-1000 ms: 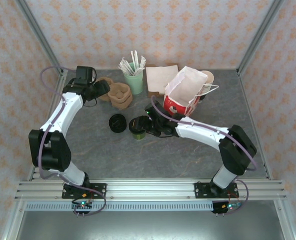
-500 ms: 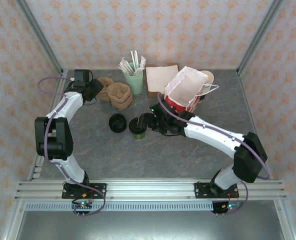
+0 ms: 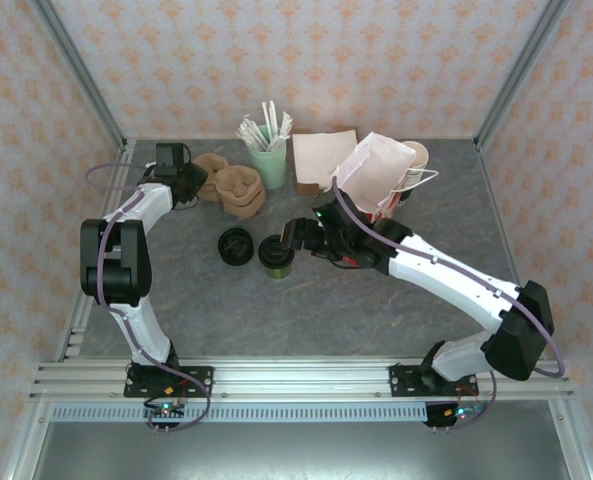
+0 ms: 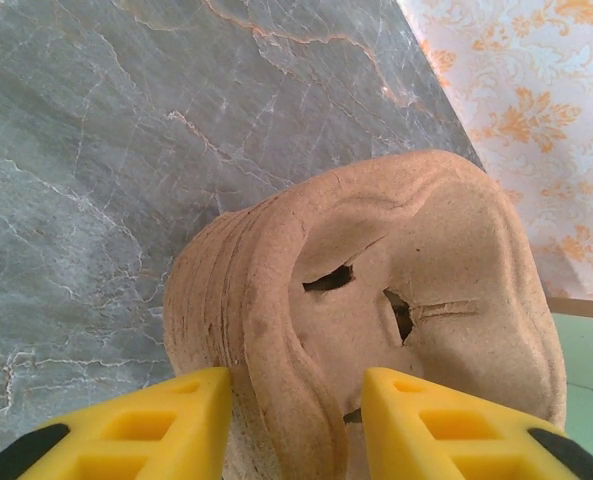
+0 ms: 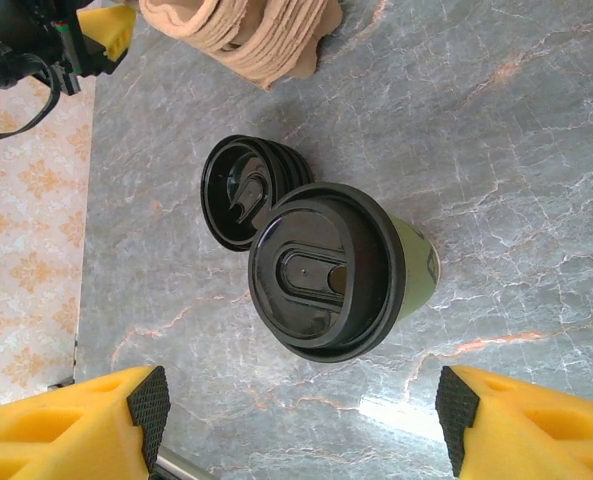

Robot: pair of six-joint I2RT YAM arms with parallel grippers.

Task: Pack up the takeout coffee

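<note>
1. Table [image 3: 376, 320]: grey stone-look top, carrying everything; front patch left bare, likely as working room.
2. Red-and-white paper bag [image 3: 371, 185]: back right, upright, mouth gaping upward. Probably set that way so a cup can drop in from above. Right arm passing just in front of it.
3. Right gripper [image 5: 301, 400]: reaching left across the middle, aimed at the coffee. Jaws spread wide, nothing held. In the wrist view one finger on each side of the cup, both clear of it. Looks lined up for a side grasp, not yet closed.
4. Left gripper [image 4: 296, 420]: far back left, at the pulp cup carriers [image 4: 376, 280]. Jaws part open, astride the rim of the stack. Cannot tell whether pads are actually pinching the rim or only beside it. Likely after a carrier or steadying the pile, judging from the pose only.
5. Takeout coffee [image 3: 276, 256]: table centre, upright, black lid on, well apart from the bag, so not packed yet. Just left of the right gripper's tips. Lid seated, so side squeeze should be safe if gentle; paper wall may crush.
6. Pile of black lids [image 3: 235, 246]: low, touching or just beside the coffee on its left. Risk of a finger clipping it on closing.
</note>
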